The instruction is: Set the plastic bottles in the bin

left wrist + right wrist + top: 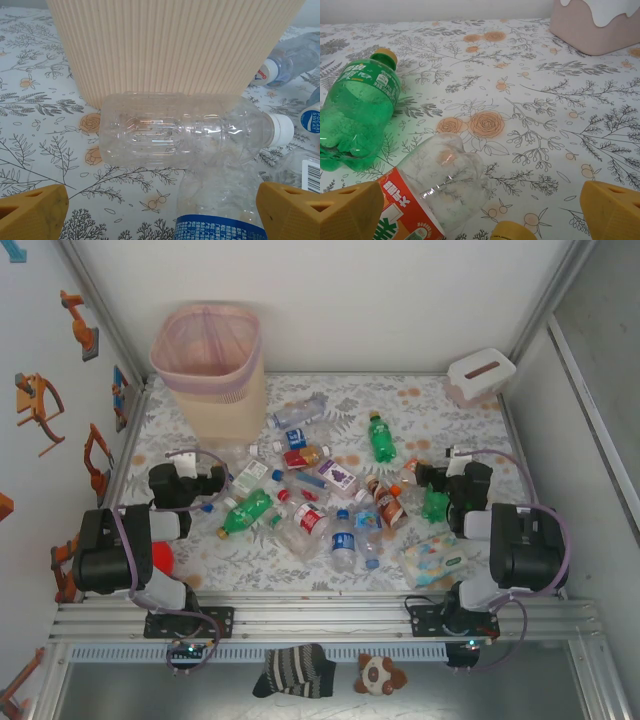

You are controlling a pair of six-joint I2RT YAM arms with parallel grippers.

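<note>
Plastic bottles (pixel 320 490), clear and green, lie scattered over the middle of the flowered table. The beige bin (pixel 210 370) with a pink liner stands at the back left. My left gripper (pixel 215 488) is low at the left of the pile and open. In the left wrist view the left gripper (pixel 162 220) faces a clear bottle (pixel 185 132) lying against the bin wall (pixel 175 45), with a blue-labelled bottle (pixel 225 210) between the fingers. My right gripper (pixel 428 480) is open too. The right gripper (pixel 480 215) hangs over a clear red-labelled bottle (pixel 430 195), a green bottle (pixel 357 115) to its left.
A white tissue box (pixel 480 375) sits at the back right corner and a pastel wipes pack (pixel 433 558) lies near the right arm's base. Walls close in on both sides. A striped sock (pixel 295 670) and a plush toy (pixel 380 673) lie below the table's front rail.
</note>
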